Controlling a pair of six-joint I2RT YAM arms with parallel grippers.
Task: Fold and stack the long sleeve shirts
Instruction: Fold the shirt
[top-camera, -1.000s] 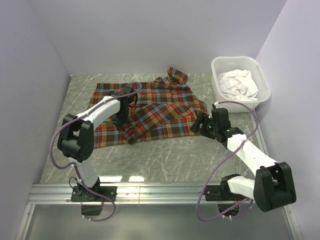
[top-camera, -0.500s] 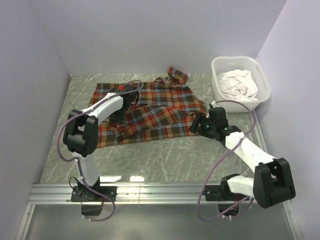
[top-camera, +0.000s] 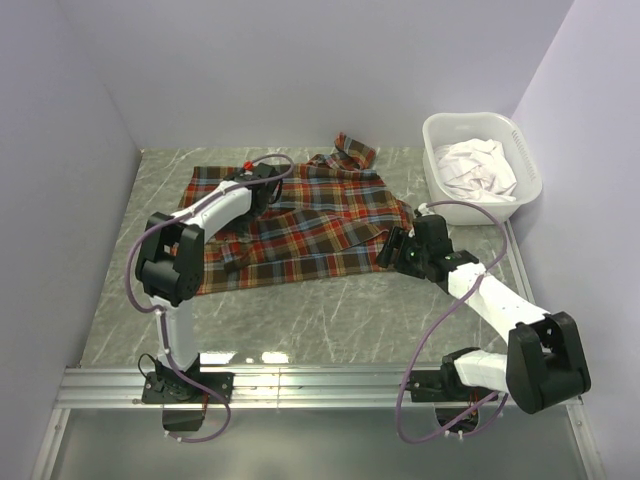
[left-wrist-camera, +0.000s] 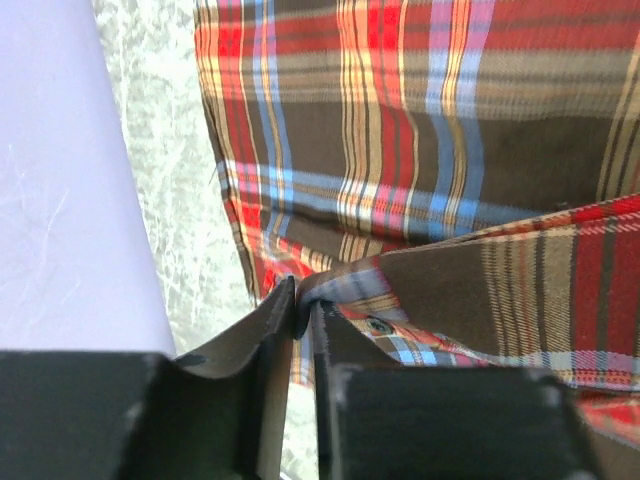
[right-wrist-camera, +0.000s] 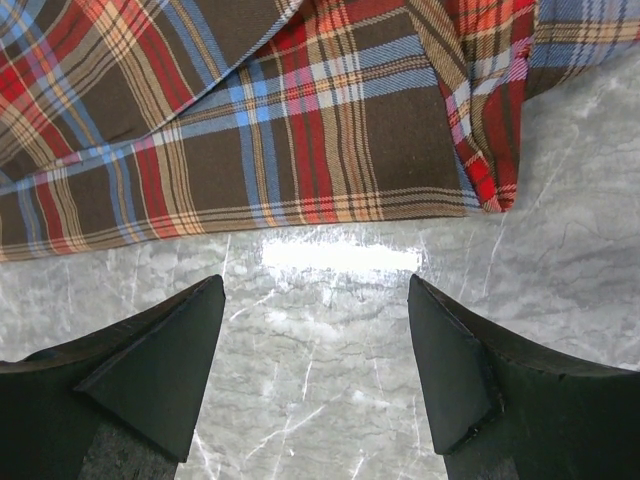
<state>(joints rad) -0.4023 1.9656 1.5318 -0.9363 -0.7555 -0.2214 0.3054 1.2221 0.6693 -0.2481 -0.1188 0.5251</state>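
A plaid shirt (top-camera: 300, 225) lies spread over the far half of the table (top-camera: 330, 310), collar toward the right, with part of it folded slantwise across its body. The left end effector (left-wrist-camera: 303, 300) sits low on the shirt's far left part. Its jaws are almost together, with only a sliver of gap, and a folded edge of cloth beside a button is nipped between the tips. The right end effector (right-wrist-camera: 315, 292) hovers over bare table just beside the shirt's near right edge, jaws spread wide and holding nothing. A basket (top-camera: 527, 188) of white cloth (top-camera: 478, 168) stands at the far right.

The step looks like laying a fold down. To do it well, the left should probably part fully and rise straight up, so the cloth does not snag and pull the fold open. The right could steady the edge meanwhile.
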